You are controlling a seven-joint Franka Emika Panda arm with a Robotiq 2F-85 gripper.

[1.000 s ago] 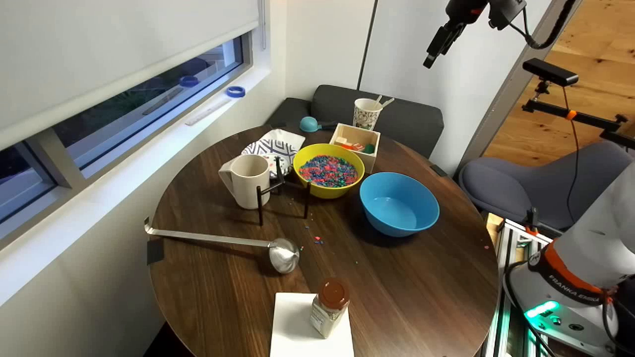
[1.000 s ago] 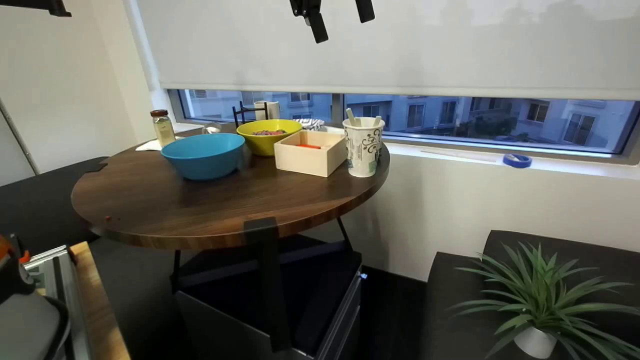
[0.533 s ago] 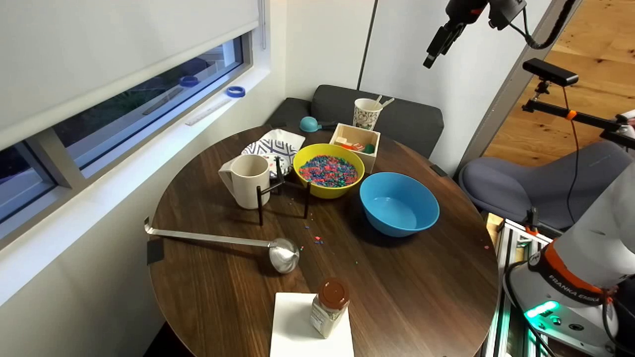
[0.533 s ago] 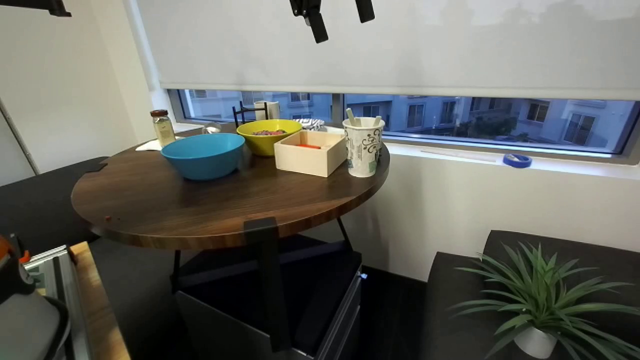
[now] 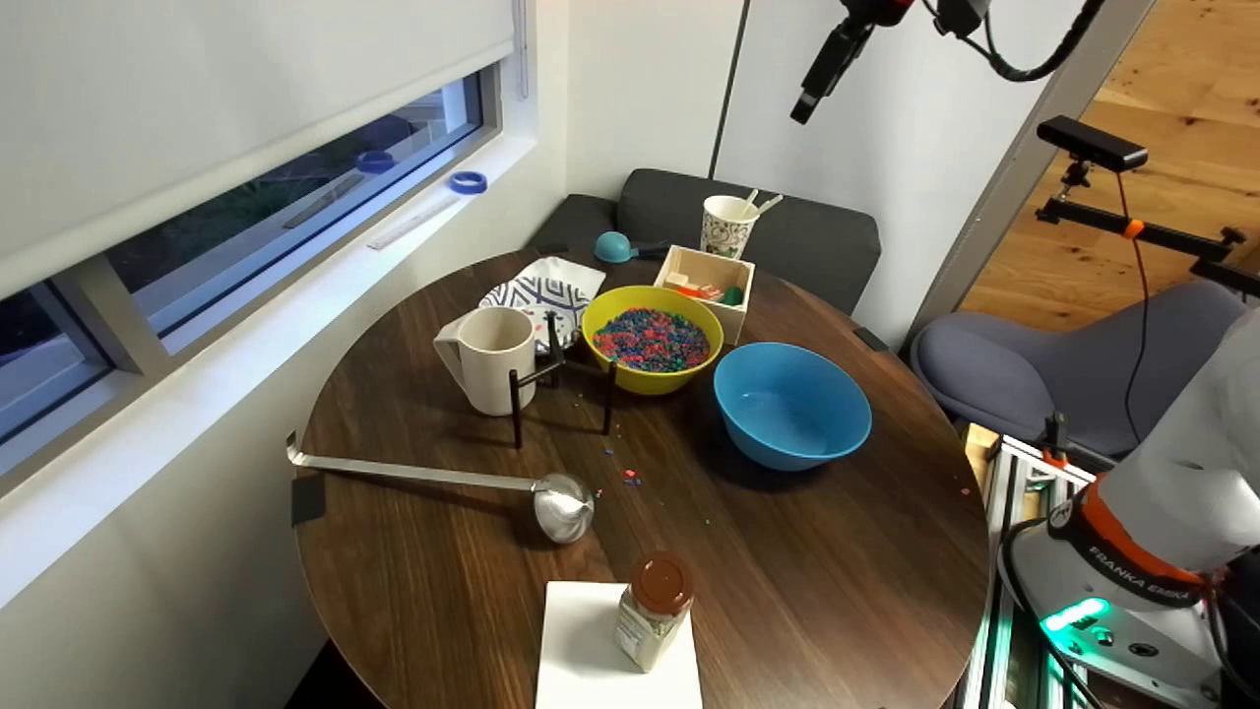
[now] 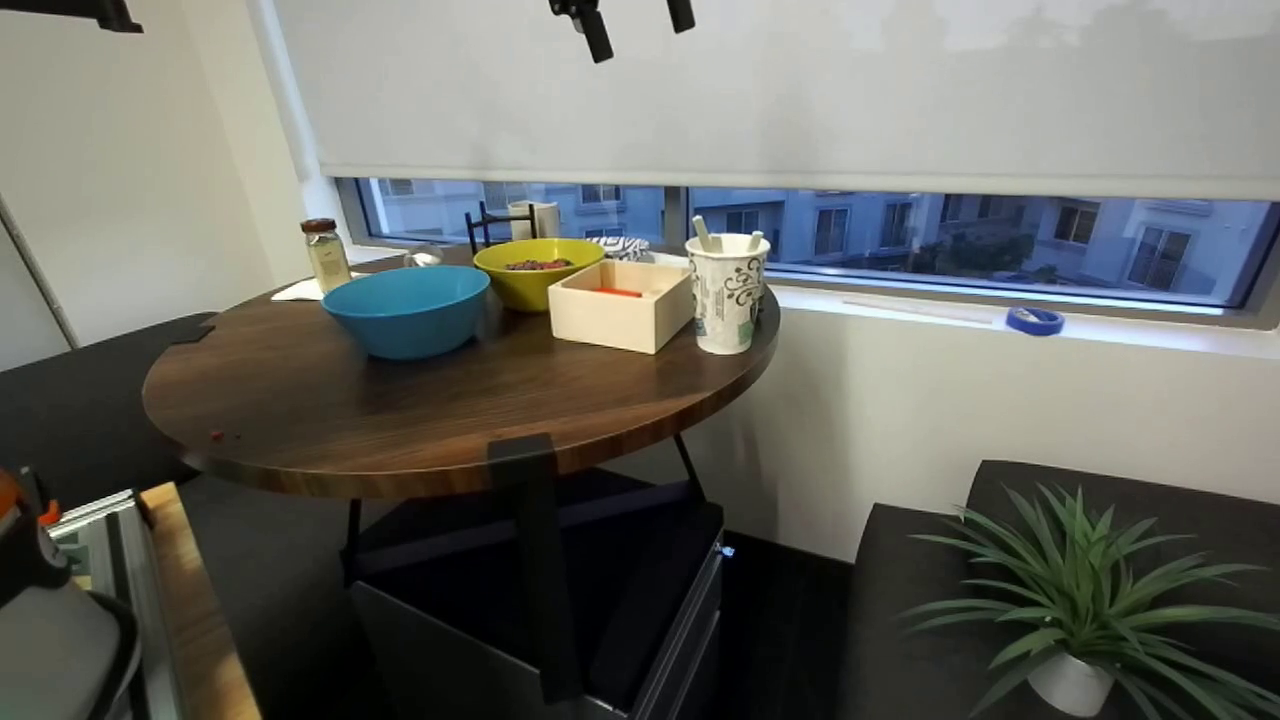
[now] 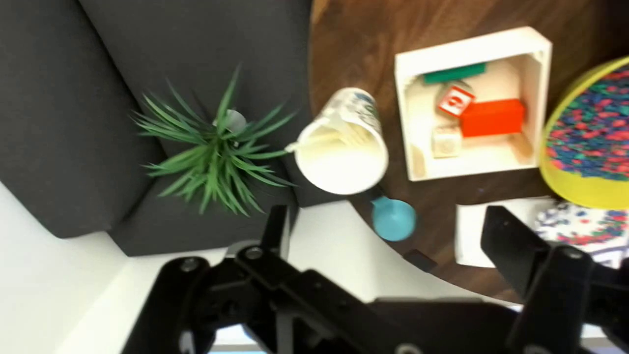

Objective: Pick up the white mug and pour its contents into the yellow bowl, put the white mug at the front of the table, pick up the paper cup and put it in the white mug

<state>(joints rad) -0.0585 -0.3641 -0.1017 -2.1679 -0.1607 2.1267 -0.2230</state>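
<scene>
My gripper (image 7: 385,219) stands open with nothing between its fingers, high above the table (image 5: 787,561); it is at the top of both exterior views. The cream white mug (image 5: 499,372) stands upright near the window, its handle towards the glass; no contents can be made out. Beside it, the yellow bowl (image 5: 645,382) is filled with small multicoloured pieces. At the far edge a tapered paper cup (image 6: 727,305) with a printed pattern holds a couple of light sticks; in the wrist view this paper cup (image 7: 339,164) lies beyond the fingertips.
A black stand (image 5: 517,409) rises close in front of the mug. The blue bowl (image 5: 787,433) and a wooden box (image 6: 605,318) of blocks flank the yellow bowl. A ladle (image 5: 563,507), a jar (image 5: 652,611) on a napkin and a turquoise scoop (image 7: 393,220) also lie around.
Over the last half second my gripper has shifted left in both exterior views and slightly up, staying open. The things on the table stand as before.
</scene>
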